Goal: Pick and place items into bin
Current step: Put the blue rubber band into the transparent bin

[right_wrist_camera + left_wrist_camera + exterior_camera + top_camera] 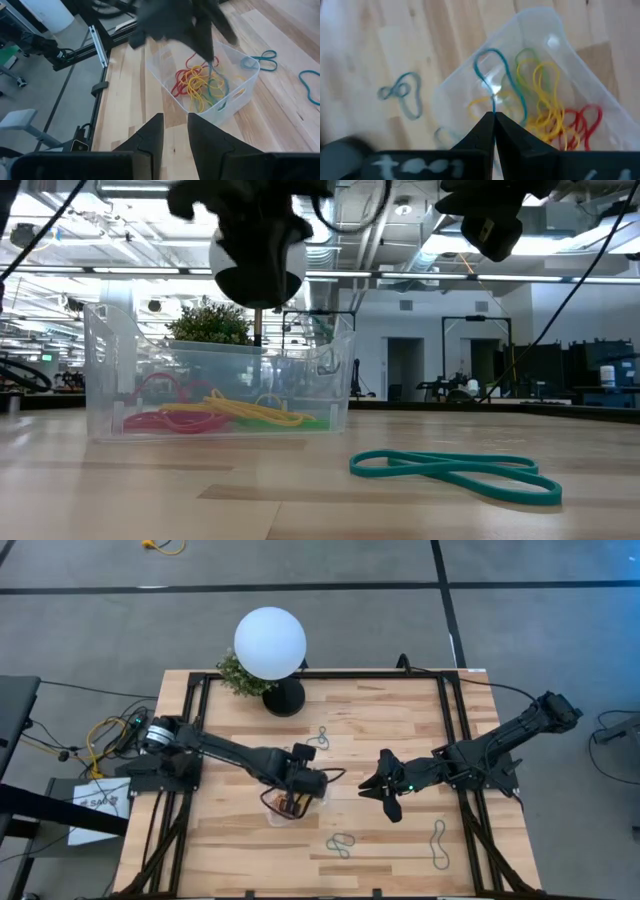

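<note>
The clear bin (pixel 272 812) sits near the table's middle with red, yellow and green bands in it (pixel 215 415). My left gripper (pixel 494 117) hangs over the bin, shut on a teal band (pixel 506 70) that dangles into it. In the right wrist view that gripper (pixel 209 50) stands above the bin (pixel 235 75). My right gripper (pixel 386 796) waits open just right of the bin, touching nothing (pixel 175 131). Loose bands lie flat on the table at the far middle (pixel 320 737), the near middle (pixel 340 843) and the near right (pixel 438 843). My left gripper pinches the teal band between its two fingertips at the loop's upper end (pixel 493 106), coming from above and pointing down. The loop hangs below the fingers inside the bin, over the yellow and red bands (pixel 555 120); whether its lower end rests on them I cannot tell.
A white globe lamp (pixel 270 643) on a black base and a small plant (pixel 238 676) stand at the table's far edge, behind the bin. A black frame (pixel 447 720) runs along the table's sides. In the low view a teal band (pixel 455 470) lies on the near boards.
</note>
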